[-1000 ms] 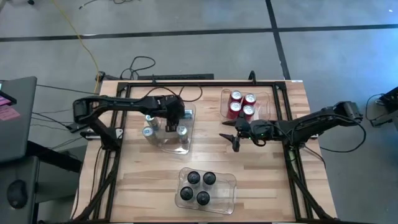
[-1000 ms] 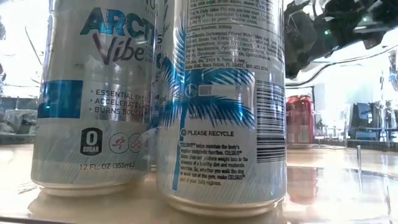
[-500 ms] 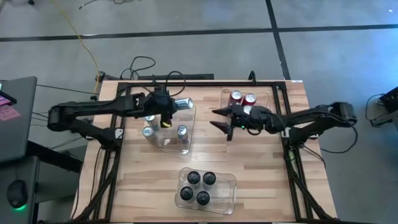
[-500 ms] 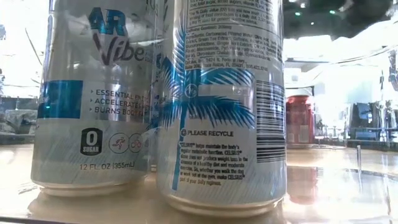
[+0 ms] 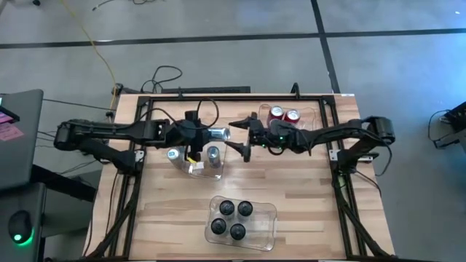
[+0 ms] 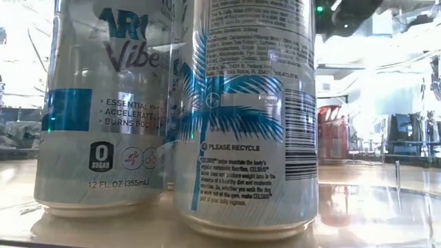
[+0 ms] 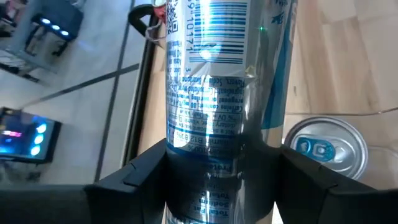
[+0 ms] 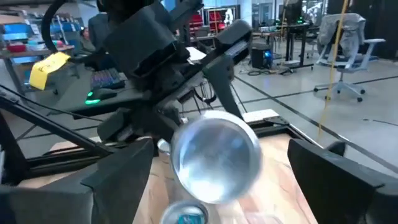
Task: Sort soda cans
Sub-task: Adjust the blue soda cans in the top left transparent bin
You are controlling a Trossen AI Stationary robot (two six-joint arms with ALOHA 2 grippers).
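Observation:
My left gripper point(image 5: 195, 137) reaches in from the table's left and is shut on a silver-blue soda can point(image 5: 213, 133), held level over the clear bin point(image 5: 218, 173) of silver-blue cans. Three more silver-blue cans point(image 6: 103, 103) point(image 6: 248, 117) stand upright in that bin. My right gripper point(image 5: 239, 137) is open just right of the held can. In the right wrist view the can's round end point(image 8: 217, 162) sits between its fingers point(image 8: 118, 180) with a gap on each side. Red cans point(image 5: 284, 116) and dark cans point(image 5: 234, 218) stand in their own bins. My left gripper pinches the silver-blue can's wall point(image 7: 217, 155) between its two fingers point(image 7: 143, 180), at the end nearer the wrist. The fingers come down at a slant from the table's left and clamp across the can. The can is lifted clear, lying level, its free end pointing toward the table's right.
Three clear bins sit on the wooden table: the silver-blue one left of centre, the red one point(image 5: 314, 116) at the far right, the dark one point(image 5: 271, 218) near the front edge. A black frame point(image 5: 218, 98) rims the table. Bare wood lies between the bins.
My left gripper has lifted a silver-blue can out of its bin, tipped it from upright to level and carried it a little toward the table's right. My right gripper has moved left and toward the far edge, from the table's middle right up to the can's free end, staying open.

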